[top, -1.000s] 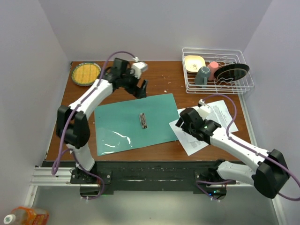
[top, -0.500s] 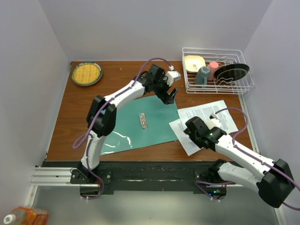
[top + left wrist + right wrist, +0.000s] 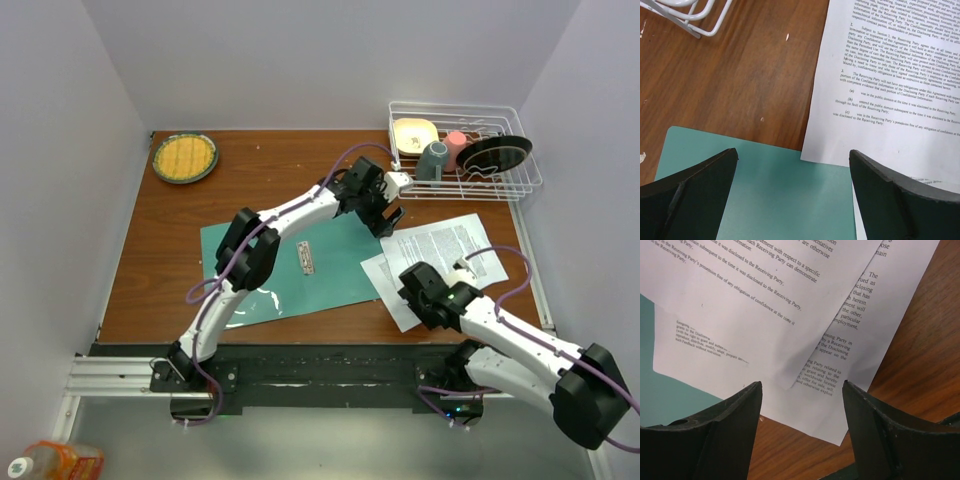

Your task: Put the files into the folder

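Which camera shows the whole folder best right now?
Top external: the folder lies nearly whole there, crossed by the left arm, files over its right edge. Left wrist shows one corner; right wrist only a teal sliver.

Brown wooden table point(image 3: 270, 170). Teal folder point(image 3: 345, 272) centre, toward near edge. Files point(image 3: 440, 245) toward right edge, overlapping the folder's right side. Wire rack point(image 3: 470, 195) far right corner; round yellow dish point(image 3: 184, 157) far left corner.

Legal print on the files point(image 3: 890, 90), at 2 o'clock in the left wrist view: "Confidential Information", "Disclosing Party", "Receiving Party", clauses "(a)", "(b)", "(c)".
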`<state>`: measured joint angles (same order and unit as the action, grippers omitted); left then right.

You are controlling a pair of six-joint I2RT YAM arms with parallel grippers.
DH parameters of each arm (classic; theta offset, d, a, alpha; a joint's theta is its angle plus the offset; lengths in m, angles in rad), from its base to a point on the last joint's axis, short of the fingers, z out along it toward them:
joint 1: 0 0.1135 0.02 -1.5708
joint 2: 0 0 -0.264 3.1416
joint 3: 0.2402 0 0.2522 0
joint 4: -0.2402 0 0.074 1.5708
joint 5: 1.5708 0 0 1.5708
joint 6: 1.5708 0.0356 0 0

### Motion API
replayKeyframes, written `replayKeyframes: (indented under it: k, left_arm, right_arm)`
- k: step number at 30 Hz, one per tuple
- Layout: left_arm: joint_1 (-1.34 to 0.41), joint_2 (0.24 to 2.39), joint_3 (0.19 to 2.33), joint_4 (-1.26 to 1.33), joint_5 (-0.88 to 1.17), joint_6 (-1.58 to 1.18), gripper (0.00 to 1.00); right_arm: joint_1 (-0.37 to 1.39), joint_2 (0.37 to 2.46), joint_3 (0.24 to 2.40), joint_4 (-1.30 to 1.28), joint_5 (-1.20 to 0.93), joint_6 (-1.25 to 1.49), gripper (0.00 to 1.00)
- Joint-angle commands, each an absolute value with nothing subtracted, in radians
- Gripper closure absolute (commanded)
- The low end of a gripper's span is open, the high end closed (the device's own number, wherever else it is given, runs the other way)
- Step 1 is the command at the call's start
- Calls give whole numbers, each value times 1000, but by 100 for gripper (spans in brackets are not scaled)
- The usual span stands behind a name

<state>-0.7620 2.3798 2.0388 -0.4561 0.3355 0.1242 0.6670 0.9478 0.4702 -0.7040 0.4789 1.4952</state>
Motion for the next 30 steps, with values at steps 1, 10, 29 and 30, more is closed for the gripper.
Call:
replayKeyframes:
  k: [1,10,29,30]
  left_arm:
    - [-785,2408,2085,-410,288,144,0]
    - [-802,2436,2056,-420,198,193,0]
    - [-807,2365,2055,-417,205,190,0]
    - [-808,2376,2066,-420,216,178,0]
  right_arm:
    - [661,928,437,-644,491,1548,31]
    - [630,943,405,-532,500,1513,31]
    - [614,854,354,-535,474,1474,34]
    - [614,861,359,-534,469,1467,34]
